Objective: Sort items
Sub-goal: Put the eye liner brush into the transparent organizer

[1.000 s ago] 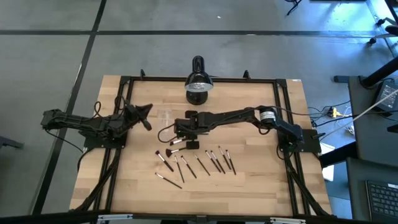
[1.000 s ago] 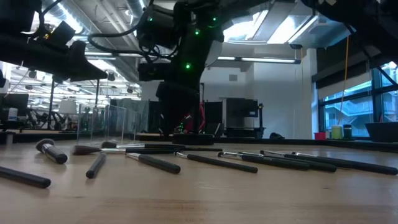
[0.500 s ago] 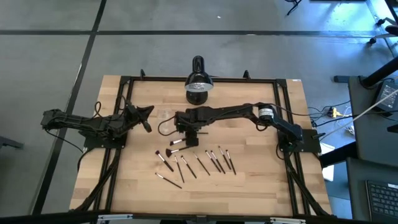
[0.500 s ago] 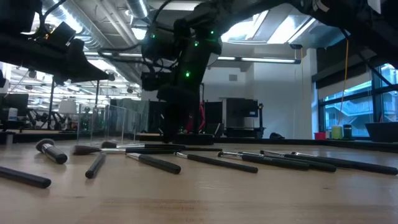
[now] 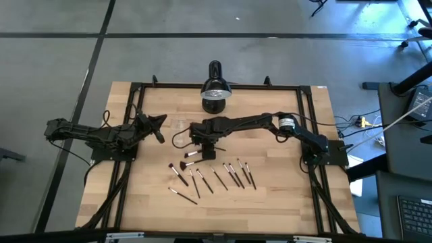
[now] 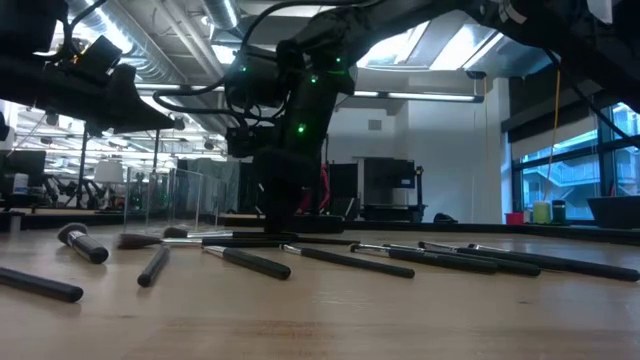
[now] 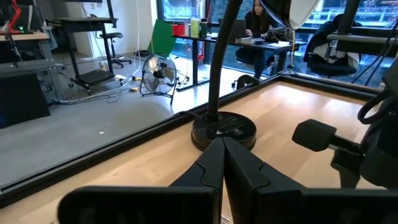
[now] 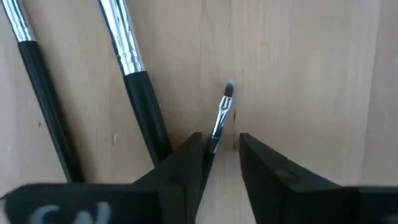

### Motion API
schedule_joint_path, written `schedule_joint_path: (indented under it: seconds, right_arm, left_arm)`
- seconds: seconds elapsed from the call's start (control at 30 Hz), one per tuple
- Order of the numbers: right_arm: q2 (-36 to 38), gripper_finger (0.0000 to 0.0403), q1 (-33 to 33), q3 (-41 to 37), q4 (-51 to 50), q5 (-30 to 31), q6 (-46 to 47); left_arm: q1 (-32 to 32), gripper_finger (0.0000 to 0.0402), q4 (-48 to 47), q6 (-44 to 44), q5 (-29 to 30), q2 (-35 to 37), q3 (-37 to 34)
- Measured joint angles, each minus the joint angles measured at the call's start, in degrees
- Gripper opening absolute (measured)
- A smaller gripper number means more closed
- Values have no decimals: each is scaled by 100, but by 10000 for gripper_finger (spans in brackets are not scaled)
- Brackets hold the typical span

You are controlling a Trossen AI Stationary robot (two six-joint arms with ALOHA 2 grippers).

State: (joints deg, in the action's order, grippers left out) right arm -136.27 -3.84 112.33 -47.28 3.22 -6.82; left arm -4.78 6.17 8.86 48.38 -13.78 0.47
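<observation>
Pale wooden butcher-block table (image 5: 283, 196) on grey floor, black frame round its edges. Black desk lamp (image 5: 215, 88) at far edge, centre. About a dozen thin dark-handled makeup brushes (image 5: 216, 177) scattered over near half of table, most lying with long axes angled diagonally between the near and far edges. Right gripper (image 8: 219, 152) low over table centre, fingers (image 8: 267, 168) partly apart, straddling one small silver-ferruled brush (image 8: 222, 112); handle end lies against one finger, bristle tip pointing away from wrist; firm grip not confirmed. Two larger brushes (image 8: 134, 68) just beside, roughly parallel. Left gripper (image 7: 222, 165) fully closed, empty, parked at left side, facing lamp base.
</observation>
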Motion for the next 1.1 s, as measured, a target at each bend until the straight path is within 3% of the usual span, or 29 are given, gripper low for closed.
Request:
schedule_joint_path:
  seconds: [0.23, 0.37, 0.67, 1.1]
  right_arm:
    - [0, 29, -4, -7, -169, -5, 92]
    - [-2, 8, -20, -9, -189, -112, 149]
    - [-2, 29, -31, -18, -204, -174, 265]
    - [681, 14, -29, -37, 391, -179, 642]
  left_arm:
    - [0, 6, 1, -9, 44, 0, 0]
    - [0, 6, 1, -20, 46, 0, 0]
    - [0, 6, 0, -63, 46, 0, 0]
    - [0, 6, -247, -57, -93, 0, 2]
